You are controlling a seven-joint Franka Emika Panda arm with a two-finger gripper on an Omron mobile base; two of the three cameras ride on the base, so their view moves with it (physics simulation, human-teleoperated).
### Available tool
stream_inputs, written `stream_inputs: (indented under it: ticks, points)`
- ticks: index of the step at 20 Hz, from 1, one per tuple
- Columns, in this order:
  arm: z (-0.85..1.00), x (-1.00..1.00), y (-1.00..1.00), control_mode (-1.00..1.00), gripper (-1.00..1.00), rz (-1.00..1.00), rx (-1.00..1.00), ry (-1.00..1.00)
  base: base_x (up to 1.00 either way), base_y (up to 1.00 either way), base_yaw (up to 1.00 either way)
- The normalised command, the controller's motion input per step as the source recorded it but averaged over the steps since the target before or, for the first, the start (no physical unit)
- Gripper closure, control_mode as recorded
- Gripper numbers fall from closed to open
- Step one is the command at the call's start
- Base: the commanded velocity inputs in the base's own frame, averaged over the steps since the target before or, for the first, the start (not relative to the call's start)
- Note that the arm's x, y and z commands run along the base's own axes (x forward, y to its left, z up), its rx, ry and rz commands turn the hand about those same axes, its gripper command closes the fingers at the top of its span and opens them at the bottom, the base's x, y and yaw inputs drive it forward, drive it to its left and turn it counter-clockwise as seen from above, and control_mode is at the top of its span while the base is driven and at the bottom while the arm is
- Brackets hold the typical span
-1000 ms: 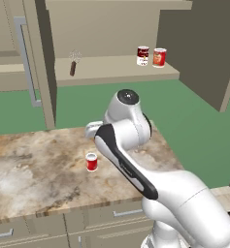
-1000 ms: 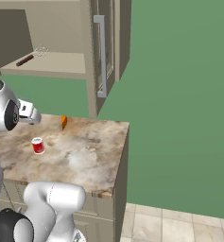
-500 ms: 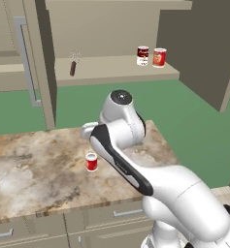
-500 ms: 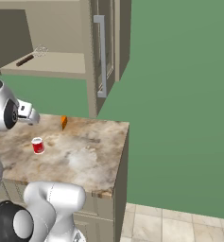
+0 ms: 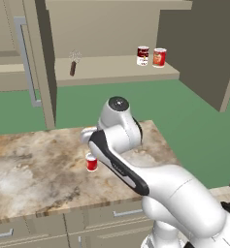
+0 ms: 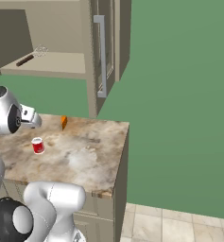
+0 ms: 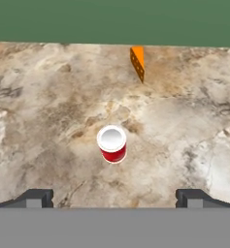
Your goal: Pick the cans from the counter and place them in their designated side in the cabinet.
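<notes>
Since the red can (image 7: 112,144) stands upright mid-counter (image 7: 48,106), well in from the front edge, it should lift easily; likely light, rigid, smooth-sided, so grasp it across the middle of its wall; the gripper (image 7: 114,197) hangs above, jaws wide apart, holding nothing.

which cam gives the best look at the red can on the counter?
Hand view: the small bright red can with a white rim stands upright, unobstructed, centred between the open tool's tips. Left base view shows it small, beside the arm. Right base view shows it small but clear.
</notes>
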Motion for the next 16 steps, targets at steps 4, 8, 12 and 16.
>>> stream_inputs:
  ticks: [4, 8, 12, 16]
  points:
    - [-0.2, 0.16, 0.06, -1.0, -1.0, 0.0, 0.0, 0.0, 0.0, 0.0, 0.0]
    - [-0.23, 0.24, 0.06, -1.0, -1.0, 0.0, 0.0, 0.0, 0.0, 0.0, 0.0]
    - [-0.26, 0.22, 0.06, -1.0, -1.0, 0.0, 0.0, 0.0, 0.0, 0.0, 0.0]
    - [-0.25, 0.17, 0.06, -1.0, -1.0, 0.0, 0.0, 0.0, 0.0, 0.0, 0.0]
